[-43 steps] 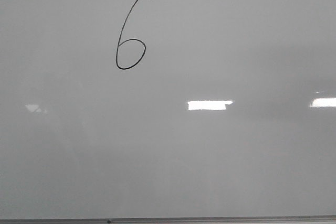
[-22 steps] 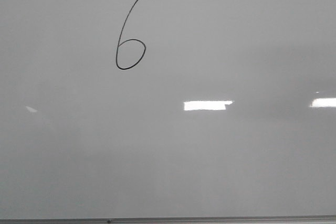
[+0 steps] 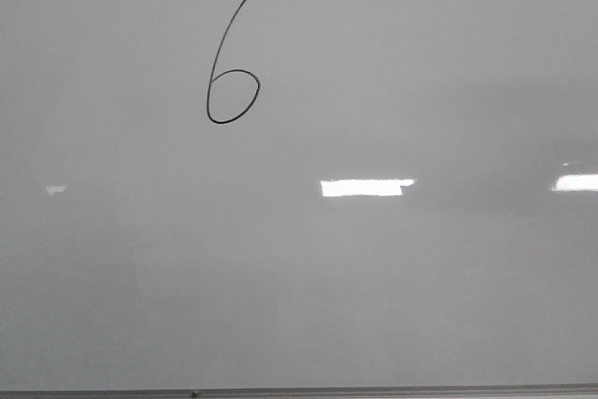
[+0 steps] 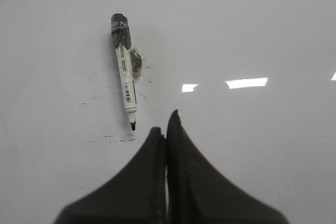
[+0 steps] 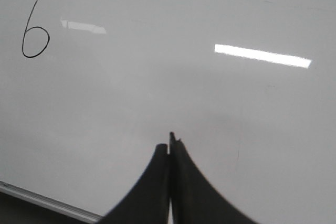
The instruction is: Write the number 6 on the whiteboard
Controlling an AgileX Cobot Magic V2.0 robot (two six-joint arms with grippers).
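Observation:
A thin black number 6 [image 3: 229,63] is drawn on the whiteboard [image 3: 374,277], upper left in the front view. It also shows in the right wrist view [image 5: 35,22]. No gripper shows in the front view. My left gripper [image 4: 165,124] is shut and empty above the whiteboard [image 4: 252,35]. A white marker [image 4: 125,80] with a black end and bare tip lies on the board close beyond its fingertips. My right gripper [image 5: 170,141] is shut and empty over the whiteboard [image 5: 236,103], far from the 6.
The board's grey metal frame edge runs along the front [image 3: 374,390] and shows in the right wrist view [image 5: 47,202]. Small black ink smudges [image 4: 123,139] lie by the marker's tip. Bright light reflections [image 3: 364,187] sit on the glossy surface.
The 6 is unchanged. Only the light reflections on the board shift slightly: the middle one widens leftward and the faint left one shrinks.

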